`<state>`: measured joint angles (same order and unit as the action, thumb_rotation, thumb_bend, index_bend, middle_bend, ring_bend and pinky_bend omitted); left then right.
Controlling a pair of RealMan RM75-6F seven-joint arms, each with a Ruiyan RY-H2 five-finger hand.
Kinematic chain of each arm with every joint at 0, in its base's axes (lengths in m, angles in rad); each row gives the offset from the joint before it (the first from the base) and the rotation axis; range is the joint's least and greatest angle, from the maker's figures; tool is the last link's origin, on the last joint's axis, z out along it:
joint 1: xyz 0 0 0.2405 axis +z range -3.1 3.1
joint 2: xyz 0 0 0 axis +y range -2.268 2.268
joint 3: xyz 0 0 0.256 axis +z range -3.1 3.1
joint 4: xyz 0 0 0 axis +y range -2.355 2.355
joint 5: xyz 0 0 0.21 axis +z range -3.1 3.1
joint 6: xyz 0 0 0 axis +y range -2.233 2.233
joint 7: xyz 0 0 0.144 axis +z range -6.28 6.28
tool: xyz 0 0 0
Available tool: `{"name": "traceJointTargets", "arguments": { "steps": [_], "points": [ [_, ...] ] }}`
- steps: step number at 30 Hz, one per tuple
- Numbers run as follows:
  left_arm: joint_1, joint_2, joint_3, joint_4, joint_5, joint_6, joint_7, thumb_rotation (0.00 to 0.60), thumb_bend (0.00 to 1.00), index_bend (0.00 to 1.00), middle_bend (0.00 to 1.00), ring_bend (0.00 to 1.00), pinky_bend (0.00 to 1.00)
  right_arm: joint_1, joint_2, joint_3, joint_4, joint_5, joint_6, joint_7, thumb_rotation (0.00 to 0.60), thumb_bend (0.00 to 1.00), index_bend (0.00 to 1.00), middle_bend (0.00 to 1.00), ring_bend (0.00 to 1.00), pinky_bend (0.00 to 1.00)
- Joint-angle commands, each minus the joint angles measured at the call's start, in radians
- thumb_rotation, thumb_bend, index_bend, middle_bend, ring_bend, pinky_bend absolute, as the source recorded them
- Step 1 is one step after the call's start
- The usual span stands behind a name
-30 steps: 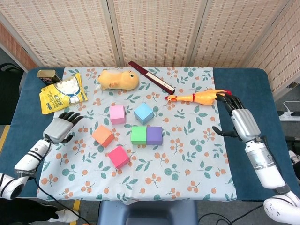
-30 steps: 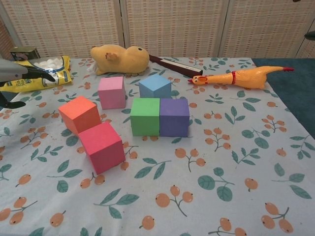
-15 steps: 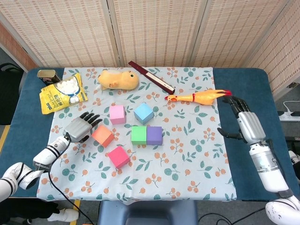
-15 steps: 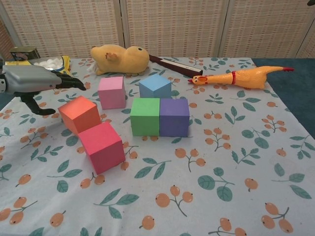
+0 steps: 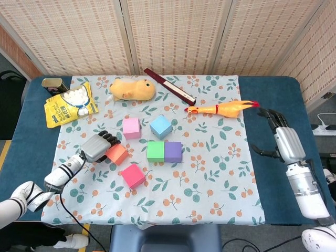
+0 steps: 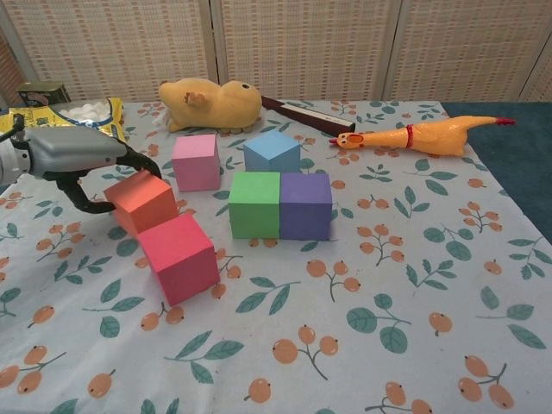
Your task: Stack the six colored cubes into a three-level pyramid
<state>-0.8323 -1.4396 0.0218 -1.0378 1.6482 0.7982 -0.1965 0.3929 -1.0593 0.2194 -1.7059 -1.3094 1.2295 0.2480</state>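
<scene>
Six cubes lie on the flowered cloth (image 5: 210, 178). Green (image 5: 155, 151) and purple (image 5: 172, 151) sit side by side, touching. Behind them are the light pink (image 5: 131, 127) and blue (image 5: 160, 126) cubes, with the magenta one (image 5: 133, 175) in front. My left hand (image 5: 97, 147) lies over the orange cube (image 5: 119, 154). In the chest view its fingers (image 6: 148, 164) curl over the far top edge of the orange cube (image 6: 142, 200) and the thumb reaches its left side. The cube rests on the table. My right hand (image 5: 283, 139) hovers open over the blue table edge, far right.
A rubber chicken (image 5: 220, 108), a yellow plush toy (image 5: 132, 88) and a dark red flat stick (image 5: 169, 85) lie behind the cubes. A yellow snack bag (image 5: 68, 105) and a tin (image 5: 52, 84) sit at the back left.
My left hand has moved right from the cloth's left edge onto the orange cube and curled its fingers round it. My right hand has drifted right and nearer, away from the chicken.
</scene>
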Motion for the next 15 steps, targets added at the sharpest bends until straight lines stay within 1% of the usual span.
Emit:
{"name": "traceJointTargets", "arguments": {
  "steps": [1,3,5,7,9,11,14,15],
  "points": [
    [0.002,-0.01,-0.007,-0.003,-0.028,0.015,-0.098,0.6,0.4,0.4,0.35,0.31,0.25,-0.003,-0.001,0.0,0.003,-0.003,0.002,0.003,0.6,0.15,0.0,0.14,0.0,0.0],
    [0.001,0.008,-0.014,-0.035,-0.054,0.001,-0.16,0.6,0.4,0.43,0.42,0.36,0.28,-0.005,-0.001,-0.001,0.005,-0.006,0.003,0.002,0.6,0.15,0.0,0.14,0.0,0.0],
    [0.001,0.027,-0.022,-0.063,-0.079,-0.01,-0.187,0.6,0.4,0.44,0.47,0.39,0.29,-0.007,-0.002,-0.001,0.007,-0.008,0.005,0.005,0.6,0.15,0.0,0.14,0.0,0.0],
    [0.008,0.036,-0.036,-0.087,-0.113,-0.016,-0.179,0.6,0.4,0.45,0.48,0.4,0.3,-0.009,-0.002,-0.001,0.008,-0.01,0.005,0.013,0.6,0.15,0.0,0.14,0.0,0.0],
    [0.02,0.042,-0.062,-0.123,-0.176,-0.025,-0.159,0.6,0.4,0.45,0.48,0.4,0.3,-0.011,-0.001,-0.001,0.011,-0.013,0.005,0.018,0.6,0.15,0.0,0.14,0.0,0.0],
    [0.03,0.049,-0.087,-0.16,-0.247,-0.046,-0.123,0.6,0.4,0.45,0.48,0.4,0.3,-0.013,-0.001,-0.001,0.012,-0.016,0.007,0.024,0.6,0.15,0.0,0.14,0.0,0.0],
    [0.039,0.063,-0.118,-0.226,-0.382,-0.08,-0.007,0.6,0.4,0.44,0.46,0.4,0.3,-0.017,0.001,-0.001,0.015,-0.021,0.01,0.032,0.6,0.15,0.0,0.14,0.0,0.0],
    [0.042,0.066,-0.125,-0.252,-0.434,-0.081,0.051,0.6,0.4,0.44,0.46,0.4,0.3,-0.019,0.002,-0.002,0.016,-0.022,0.011,0.034,0.6,0.15,0.0,0.14,0.0,0.0]
  ]
}}
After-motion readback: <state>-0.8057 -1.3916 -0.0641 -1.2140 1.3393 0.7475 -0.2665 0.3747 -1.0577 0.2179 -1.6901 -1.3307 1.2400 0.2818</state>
